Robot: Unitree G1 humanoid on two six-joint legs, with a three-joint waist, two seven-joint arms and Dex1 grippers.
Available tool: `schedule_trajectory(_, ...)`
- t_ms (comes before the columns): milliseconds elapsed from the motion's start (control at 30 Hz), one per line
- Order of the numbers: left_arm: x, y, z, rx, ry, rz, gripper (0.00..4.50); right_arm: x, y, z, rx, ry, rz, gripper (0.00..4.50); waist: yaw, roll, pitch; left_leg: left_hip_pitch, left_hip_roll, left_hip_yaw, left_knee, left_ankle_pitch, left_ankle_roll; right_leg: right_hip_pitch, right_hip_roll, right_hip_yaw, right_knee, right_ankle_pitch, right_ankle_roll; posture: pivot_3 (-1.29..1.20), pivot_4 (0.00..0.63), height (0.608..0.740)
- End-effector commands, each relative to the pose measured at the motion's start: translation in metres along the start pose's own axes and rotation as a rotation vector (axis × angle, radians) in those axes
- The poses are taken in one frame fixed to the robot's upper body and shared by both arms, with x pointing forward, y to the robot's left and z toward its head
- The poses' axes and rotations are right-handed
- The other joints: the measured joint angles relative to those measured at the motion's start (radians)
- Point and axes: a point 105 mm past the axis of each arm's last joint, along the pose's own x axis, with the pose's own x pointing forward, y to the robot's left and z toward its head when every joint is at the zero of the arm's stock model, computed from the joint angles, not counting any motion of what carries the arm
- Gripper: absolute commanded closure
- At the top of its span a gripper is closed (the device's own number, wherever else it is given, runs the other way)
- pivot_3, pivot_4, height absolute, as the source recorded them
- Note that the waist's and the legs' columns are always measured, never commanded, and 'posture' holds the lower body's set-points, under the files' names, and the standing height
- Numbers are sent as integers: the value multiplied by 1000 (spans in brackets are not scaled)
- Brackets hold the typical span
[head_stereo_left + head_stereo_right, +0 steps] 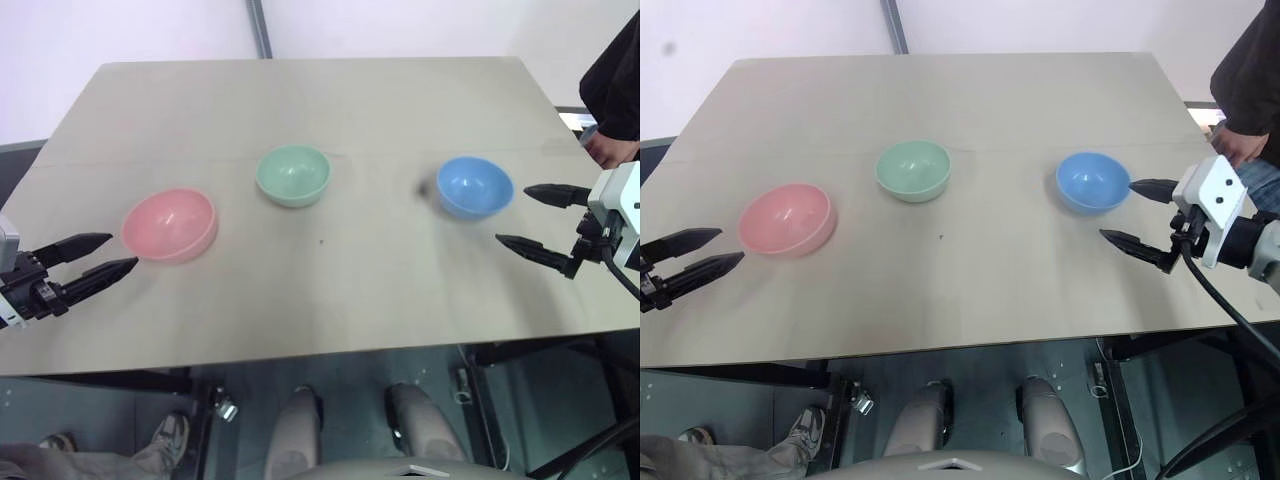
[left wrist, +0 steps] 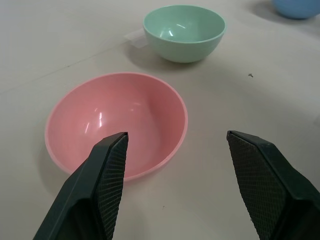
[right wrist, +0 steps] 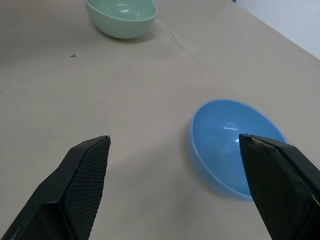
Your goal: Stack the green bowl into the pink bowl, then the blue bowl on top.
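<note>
Well, bare table [image 1: 330,300] separates the green bowl [image 1: 292,175] from pink bowl [image 1: 169,223] and blue bowl [image 1: 475,186]; my left gripper [image 1: 104,256] and right gripper [image 1: 535,220] (both open) hold nothing.

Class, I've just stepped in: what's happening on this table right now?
A two-armed robot is about to stack three small plastic bowls on a beige table. Nothing is stacked yet: the salmon-pink bowl, mint-green bowl and sky-blue bowl sit apart in a row. The left gripper hovers open beside the pink bowl; the right gripper is open beside the blue one.
</note>
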Motion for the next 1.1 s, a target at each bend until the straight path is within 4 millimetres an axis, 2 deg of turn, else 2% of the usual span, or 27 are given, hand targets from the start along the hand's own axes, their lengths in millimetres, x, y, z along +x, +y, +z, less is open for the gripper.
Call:
schedule_trajectory(33, 1, 1, 11, 66, -1, -17, 1176, -3, -1, 13, -55, -20, -12, 0, 0, 0, 0, 0, 0, 0, 0, 0, 0, 0, 0, 0, 0, 0, 0, 0, 150, 727)
schedule_trajectory(333, 15, -11, 17, 100, 5, -75, 1176, 7, 2, 21, -69, -44, 14, 0, 0, 0, 0, 0, 0, 0, 0, 0, 0, 0, 0, 0, 0, 0, 0, 0, 150, 727)
schedule_trajectory(433, 25, -8, 21, 204, 20, 7, 1176, 12, 6, 26, -77, -69, 49, 0, 0, 0, 0, 0, 0, 0, 0, 0, 0, 0, 0, 0, 0, 0, 0, 0, 150, 727)
schedule_trajectory(500, 34, -5, 21, 273, 68, 98, 1176, 17, 12, 31, -77, -96, 82, 0, 2, 0, 0, 0, 0, 0, 0, 0, 0, 0, 0, 0, 0, 0, 0, 0, 150, 727)
schedule_trajectory(667, 44, -6, 18, 335, 275, 169, 1176, 30, 29, 41, -67, -147, 162, 0, 1, 0, 0, 0, 0, 0, 0, 0, 0, 0, 0, 0, 1, 2, 4, 0, 150, 727)
schedule_trajectory(833, 56, -19, 13, 460, 475, 100, 1176, 35, 33, 44, -64, -166, 172, 0, 1, 0, 1, 0, 0, 0, 0, 0, 0, 0, 0, 0, 0, 2, 4, 0, 150, 727)
schedule_trajectory(933, 64, -17, 6, 497, 531, 121, 1176, 37, 35, 44, -63, -175, 179, 0, 0, 0, 1, 0, 0, 0, 0, 0, 0, 0, 0, 0, 0, 2, 4, 0, 150, 727)
schedule_trajectory(1033, 70, -20, -8, 527, 596, 108, 1936, 39, 38, 47, -69, -187, 190, 0, -2, 0, 1, 0, 0, 0, 0, 0, 0, -1, 1, 0, 1, 2, 4, 0, 150, 727)
schedule_trajectory(1067, 72, -20, -12, 534, 604, 106, 2305, 39, 38, 47, -71, -191, 190, 0, -3, 1, 1, 0, 0, 0, 0, 0, 0, 0, 1, 0, 1, 2, 4, 0, 150, 727)
schedule_trajectory(1100, 74, -19, -14, 547, 606, 109, 2865, 40, 38, 47, -72, -194, 189, 0, -3, 0, 1, 0, 0, 0, 0, 0, 0, 0, 1, 0, 1, 2, 4, 0, 150, 727)
